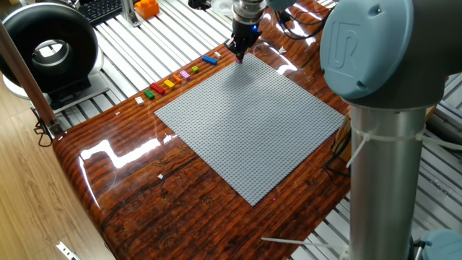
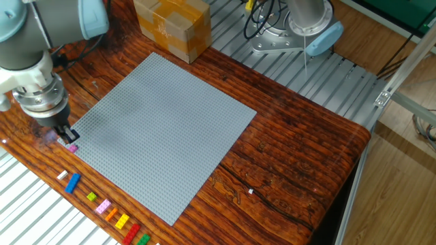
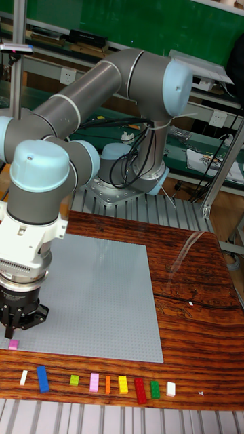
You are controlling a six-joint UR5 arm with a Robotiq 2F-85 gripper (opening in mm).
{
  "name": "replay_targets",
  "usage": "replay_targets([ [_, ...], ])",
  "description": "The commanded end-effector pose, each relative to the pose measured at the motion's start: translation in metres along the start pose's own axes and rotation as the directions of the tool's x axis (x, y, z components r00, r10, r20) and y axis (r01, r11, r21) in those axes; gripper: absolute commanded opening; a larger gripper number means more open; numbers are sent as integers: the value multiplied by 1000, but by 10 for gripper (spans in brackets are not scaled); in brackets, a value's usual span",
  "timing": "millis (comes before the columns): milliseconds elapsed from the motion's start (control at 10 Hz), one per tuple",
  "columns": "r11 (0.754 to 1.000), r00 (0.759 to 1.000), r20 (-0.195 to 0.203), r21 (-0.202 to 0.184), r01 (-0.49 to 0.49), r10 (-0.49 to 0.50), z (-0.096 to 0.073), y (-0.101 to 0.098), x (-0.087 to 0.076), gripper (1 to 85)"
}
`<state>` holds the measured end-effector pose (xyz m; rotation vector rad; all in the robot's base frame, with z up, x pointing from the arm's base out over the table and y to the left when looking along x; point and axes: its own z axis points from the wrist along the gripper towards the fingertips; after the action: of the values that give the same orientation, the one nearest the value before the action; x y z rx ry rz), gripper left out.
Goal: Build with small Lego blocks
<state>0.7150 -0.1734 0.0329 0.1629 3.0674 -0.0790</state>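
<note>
A tiny pink brick (image 2: 73, 148) sits on the near corner of the grey baseplate (image 2: 163, 129), and it also shows as the pink brick (image 3: 13, 344) in the tall view. My gripper (image 2: 65, 135) hovers just above and beside it, fingers slightly apart and empty. From the opposite side the gripper (image 1: 239, 53) points down at the baseplate's (image 1: 253, 123) far corner. A row of small Lego blocks (image 3: 95, 383) in white, blue, green, pink, orange, yellow and red lies on the wood beside the plate's edge, seen again as the row (image 2: 102, 207) and the row (image 1: 177, 76).
A cardboard box (image 2: 172, 26) stands at the plate's far corner. The arm's base (image 2: 293, 27) and cables sit beyond the table. An orange object (image 1: 146, 8) and a black ring-shaped device (image 1: 47, 47) rest on the slatted surface. The arm's large elbow (image 1: 375, 72) blocks the right side.
</note>
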Motion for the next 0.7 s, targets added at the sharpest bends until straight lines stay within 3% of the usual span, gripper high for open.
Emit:
replay_targets([
  [0, 1000, 999, -39, -5, -22, 22, -12, 12, 0, 223],
  [300, 1000, 999, -30, -8, -17, 17, -16, 26, -16, 277],
  [400, 999, 999, -36, -32, -10, 9, -19, 35, -21, 303],
  [500, 999, 999, -32, -33, 1, -2, -21, 36, -28, 323],
  [600, 999, 1000, 2, -36, 12, -12, -19, 37, -39, 357],
])
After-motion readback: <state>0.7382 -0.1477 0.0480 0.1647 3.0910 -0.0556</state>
